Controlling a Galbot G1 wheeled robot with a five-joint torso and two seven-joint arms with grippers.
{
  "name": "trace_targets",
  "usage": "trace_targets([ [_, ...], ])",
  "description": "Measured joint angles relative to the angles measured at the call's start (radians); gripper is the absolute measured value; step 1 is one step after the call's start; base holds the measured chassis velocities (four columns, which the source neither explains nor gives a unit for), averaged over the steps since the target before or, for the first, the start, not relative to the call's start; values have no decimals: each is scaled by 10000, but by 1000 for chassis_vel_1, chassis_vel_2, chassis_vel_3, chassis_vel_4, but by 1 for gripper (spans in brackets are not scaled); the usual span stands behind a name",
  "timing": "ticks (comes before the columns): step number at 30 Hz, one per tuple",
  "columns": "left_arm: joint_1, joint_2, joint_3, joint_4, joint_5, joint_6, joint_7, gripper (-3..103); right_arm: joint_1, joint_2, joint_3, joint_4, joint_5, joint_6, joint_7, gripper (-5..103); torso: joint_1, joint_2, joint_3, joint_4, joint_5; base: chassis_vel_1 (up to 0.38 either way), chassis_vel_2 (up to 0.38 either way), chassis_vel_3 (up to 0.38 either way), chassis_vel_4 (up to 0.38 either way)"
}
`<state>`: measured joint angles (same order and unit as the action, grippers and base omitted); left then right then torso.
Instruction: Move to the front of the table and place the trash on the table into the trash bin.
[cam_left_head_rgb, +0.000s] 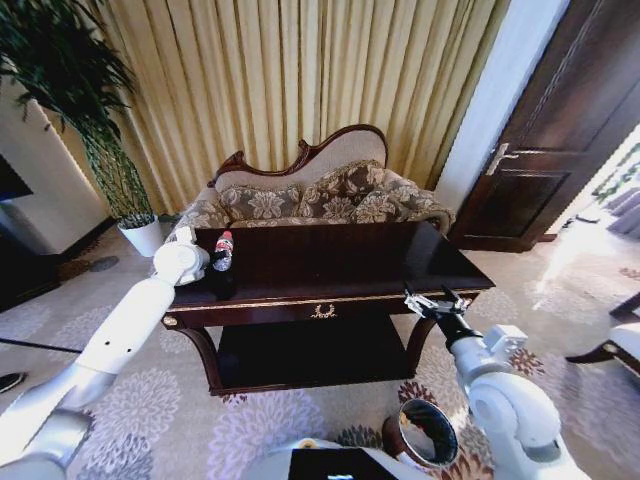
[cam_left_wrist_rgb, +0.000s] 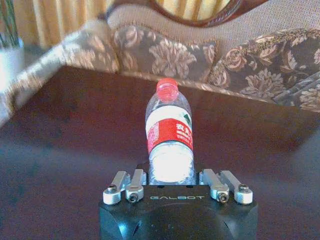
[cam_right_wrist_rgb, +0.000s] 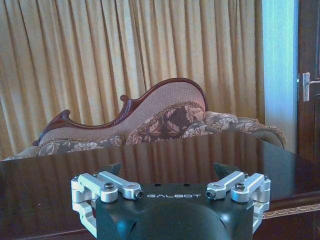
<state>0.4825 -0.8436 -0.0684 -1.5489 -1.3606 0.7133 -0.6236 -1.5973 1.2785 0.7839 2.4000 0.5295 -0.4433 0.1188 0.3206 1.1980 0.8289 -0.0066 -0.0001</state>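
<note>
I see the bottle (cam_left_head_rgb: 223, 251) standing upright on the table (cam_left_head_rgb: 330, 262), near its left end and a little nearer the front edge than the back, red cap up and a white and red label around its middle. My left gripper (cam_left_head_rgb: 214, 268) is right at it: in the left wrist view the bottle (cam_left_wrist_rgb: 170, 137) rises from the centre of the left gripper (cam_left_wrist_rgb: 171, 172), its base sitting between the metal linkages. The fingertips are closing on the bottle.

My right gripper (cam_left_head_rgb: 434, 301) hangs at the table's front right corner, just off the gold-trimmed edge, with its fingers spread wide; in the right wrist view the right gripper (cam_right_wrist_rgb: 172, 172) looks level across the glossy tabletop (cam_right_wrist_rgb: 150, 160).

The bin (cam_left_head_rgb: 424, 434) sits on the carpet by my base, below the right arm, well apart from the bottle. Behind the table stands the sofa (cam_left_head_rgb: 310, 195).
</note>
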Motion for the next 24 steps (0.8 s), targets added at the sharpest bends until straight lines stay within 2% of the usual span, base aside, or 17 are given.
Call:
trace_targets([
  [2, 45, 23, -45, -40, 323, 0, 178, 40, 0, 3, -4, -2, 0, 1, -1, 100, 0, 0, 0, 0, 0, 0, 0, 0, 0],
  [4, 201, 131, -234, -212, 1345, -8, 816, 40, 3, 29, -8, -12, 0, 4, 0, 100, 0, 0, 0, 0, 0, 0, 0, 0, 0],
  [5, 201, 131, -234, -212, 1345, -8, 816, 40, 3, 29, -8, -12, 0, 4, 0, 100, 0, 0, 0, 0, 0, 0, 0, 0, 0],
  [6, 427, 277, -442, -381, 2376, -327, 1601, 40, 5, 70, -7, -14, 0, 9, 0, 100, 0, 0, 0, 0, 2, 0, 0, 0, 0],
  [7, 427, 277, -442, -381, 2376, -327, 1601, 40, 5, 70, -7, -14, 0, 9, 0, 100, 0, 0, 0, 0, 2, 0, 0, 0, 0],
  [9, 807, 481, -679, -618, 3431, -864, 2401, 40, 17, 96, -4, -6, 0, 11, 0, 100, 0, 0, 0, -1, 0, 0, 0, 0, 0],
  [10, 807, 481, -679, -618, 3431, -864, 2401, 40, 17, 96, -4, -6, 0, 11, 0, 100, 0, 0, 0, -1, 0, 0, 0, 0, 0],
  [12, 1293, 694, -975, -913, 4162, -1487, 3107, 40, 33, 91, 7, 46, 13, 12, 0, 100, 0, 0, 0, 1, 1, 0, 0, 0, 0],
  [13, 1293, 694, -975, -913, 4162, -1487, 3107, 40, 33, 91, 7, 46, 13, 12, 0, 100, 0, 0, 0, 1, 1, 0, 0, 0, 0],
  [14, 2106, 959, -1503, -1352, 5067, -2478, 4112, 40, 56, 47, 17, 153, 65, 12, 0, 100, 0, 0, -1, 0, -1, 0, 0, 0, 0],
  [15, 2459, 1073, -1769, -1495, 5511, -2876, 4546, 40, 68, 25, 18, 197, 80, 13, 0, 100, 0, 0, -1, 1, -1, 0, 0, 0, 0],
  [16, 2459, 1073, -1769, -1495, 5511, -2876, 4546, 40, 68, 25, 18, 197, 80, 13, 0, 100, 0, 0, -1, 1, -1, 0, 0, 0, 0],
  [17, 2924, 1248, -2176, -1671, 6027, -3354, 5143, 40, 81, 11, 18, 266, 93, 13, 0, 100, 0, 0, -1, 4, -1, 0, 0, 0, 0],
  [18, 3156, 1342, -2382, -1781, 6242, -3627, 5413, 40, 84, 11, 18, 301, 97, 14, 0, 100, 0, 0, -1, 6, 0, 0, 0, 0, 0],
  [19, 3156, 1342, -2382, -1781, 6242, -3627, 5413, 40, 84, 11, 18, 301, 97, 14, 0, 100, 0, 0, -1, 6, 0, 0, 0, 0, 0],
  [20, 3590, 1543, -2816, -2060, 6567, -4196, 5910, 40, 87, 39, 10, 378, 98, 18, 0, 100, 0, 1, -1, 6, -1, 0, 0, 0, 0],
  [24, 3934, 1793, -3189, -2491, 6919, -5023, 6524, 40, 86, 106, -23, 499, 98, 26, 0, 100, 0, 0, -1, -1, 0, 0, 0, 0, 0],
])
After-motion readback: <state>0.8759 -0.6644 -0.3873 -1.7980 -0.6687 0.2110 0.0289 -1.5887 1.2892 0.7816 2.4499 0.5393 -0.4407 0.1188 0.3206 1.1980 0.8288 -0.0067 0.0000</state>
